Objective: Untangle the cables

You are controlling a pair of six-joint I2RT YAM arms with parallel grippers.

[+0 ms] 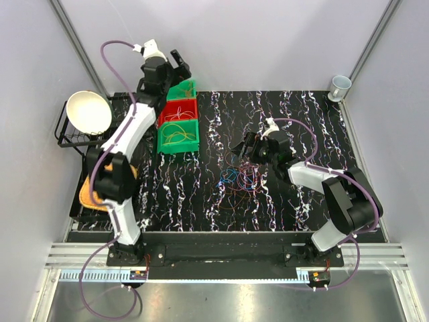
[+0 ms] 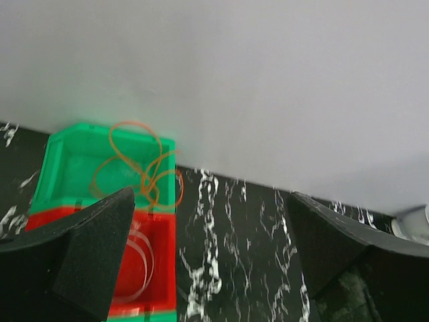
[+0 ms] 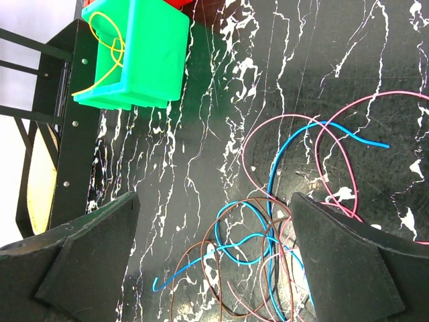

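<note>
A tangle of thin cables (image 1: 238, 180) in blue, pink and brown lies on the black marbled mat at mid table. In the right wrist view the blue cable (image 3: 268, 235) loops through brown and pink ones. My right gripper (image 1: 247, 149) hovers just above the tangle, open and empty (image 3: 214, 268). My left gripper (image 1: 178, 66) is open and empty above the far bins (image 2: 208, 268). The far green bin (image 2: 74, 168) holds orange loops (image 2: 144, 171). The red bin (image 2: 151, 268) holds a pale loop. The near green bin (image 1: 178, 136) holds yellow loops (image 3: 107, 47).
A black wire rack (image 1: 72, 127) with a white bowl (image 1: 89, 111) stands at the left edge. An orange-yellow object (image 1: 87, 194) lies below it. A grey cup (image 1: 340, 86) stands at the far right corner. Walls close in on three sides.
</note>
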